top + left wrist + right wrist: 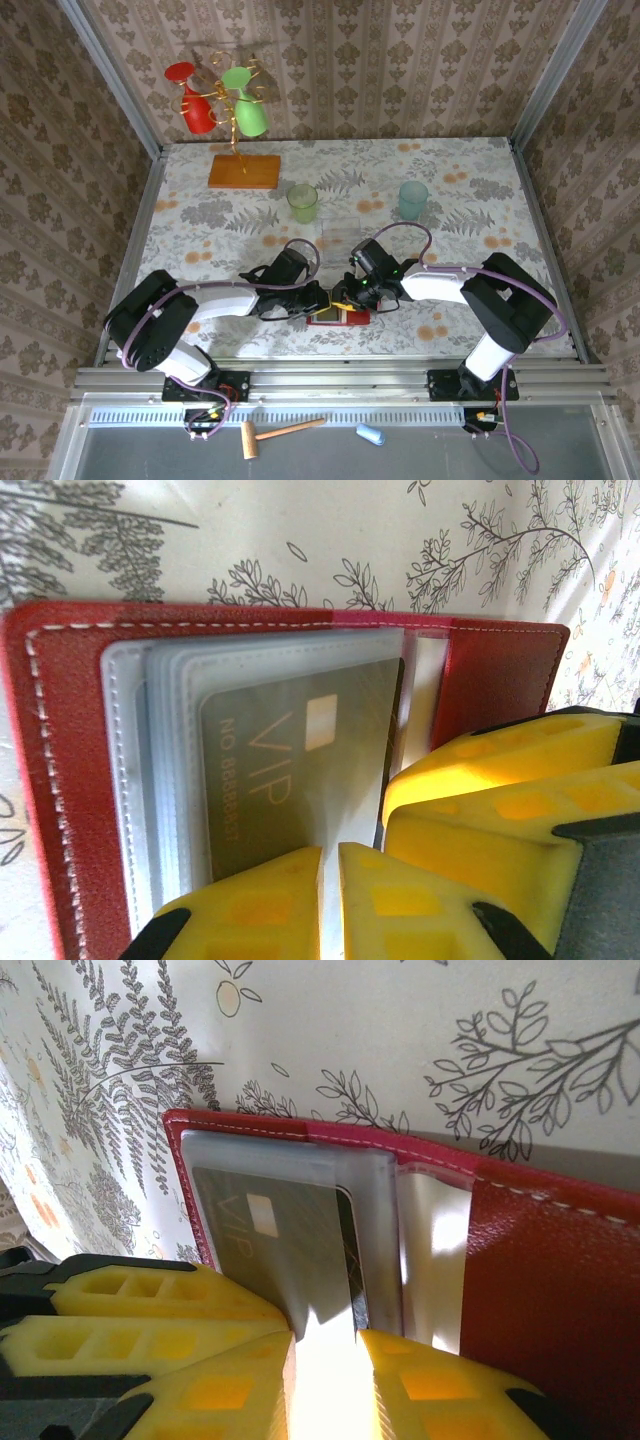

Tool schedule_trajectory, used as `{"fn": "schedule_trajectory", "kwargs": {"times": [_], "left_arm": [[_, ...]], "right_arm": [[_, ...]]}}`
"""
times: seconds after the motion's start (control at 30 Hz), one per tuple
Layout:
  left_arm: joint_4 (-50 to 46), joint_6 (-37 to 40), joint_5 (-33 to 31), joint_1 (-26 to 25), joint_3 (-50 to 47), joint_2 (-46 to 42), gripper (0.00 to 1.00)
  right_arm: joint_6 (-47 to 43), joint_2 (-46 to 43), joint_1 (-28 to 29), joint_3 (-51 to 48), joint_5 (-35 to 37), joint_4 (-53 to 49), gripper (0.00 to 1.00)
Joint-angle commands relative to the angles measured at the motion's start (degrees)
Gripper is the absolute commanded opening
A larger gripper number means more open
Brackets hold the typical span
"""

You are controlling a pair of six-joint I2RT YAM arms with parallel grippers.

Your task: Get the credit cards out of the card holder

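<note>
The left gripper (330, 885) has its yellow jaws almost closed, pinching the card holder (60, 780) at the near edge of its clear sleeves (150, 760). The right gripper (325, 1360) stands slightly wider, jaws straddling the edge of the dark card (290, 1250); glare hides whether they clamp it. The red card holder lies open on the patterned table (400, 1020) between both arms, with the cards inside its sleeves.

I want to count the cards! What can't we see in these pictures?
- Card count: the wrist views show one dark VIP card and the edge of a second behind it; cloudy sleeves hide any further cards.
- Card holder, near edge: left wrist view, covered by the left end effector.
- Card holder details: top view, too small to make out.
- Card number: left wrist view, too blurry to read fully.
</note>
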Motion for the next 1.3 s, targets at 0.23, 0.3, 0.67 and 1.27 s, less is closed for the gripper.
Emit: {"fn": "schedule_trajectory", "kwargs": {"times": [0.23, 0.3, 0.67, 1.27], "left_arm": [[-1.62, 0.11, -1.42, -0.33, 0.38, -0.63, 0.13], [-1.72, 0.11, -1.50, -0.30, 0.39, -0.61, 0.13], [-2.37, 0.14, -1.67, -0.37, 0.69, -1.17, 0.13], [-2.98, 0.00, -2.47, -0.29, 0.29, -2.37, 0.13]], "right_arm": [[-1.46, -0.84, -0.41, -0.39, 2.39, -5.28, 0.26], [-1.86, -1.26, -0.45, -0.27, 2.68, -6.06, 0.26], [-3.41, -3.57, -0.59, 1.22, 4.40, -9.70, 0.26], [-0.23, -0.17, -0.48, -0.54, -2.64, 0.19, 0.25]]}}
